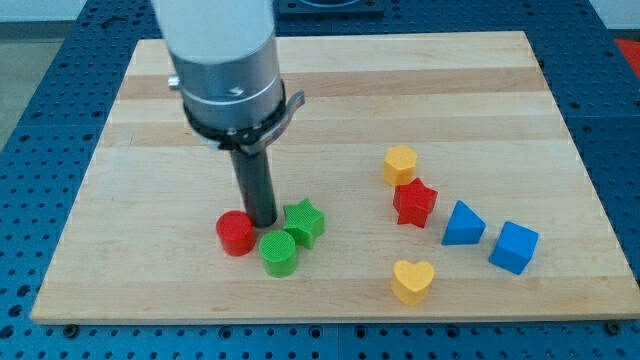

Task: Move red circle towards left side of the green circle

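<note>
The red circle lies on the wooden board at the lower left of the block group. The green circle sits just to its right and slightly lower, almost touching it. My tip is down on the board between them, just above the green circle, right of the red circle and left of the green star.
A yellow hexagon, a red star, a blue triangle, a blue cube and a yellow heart lie at the view's right. The arm's grey body looms over the board's upper left.
</note>
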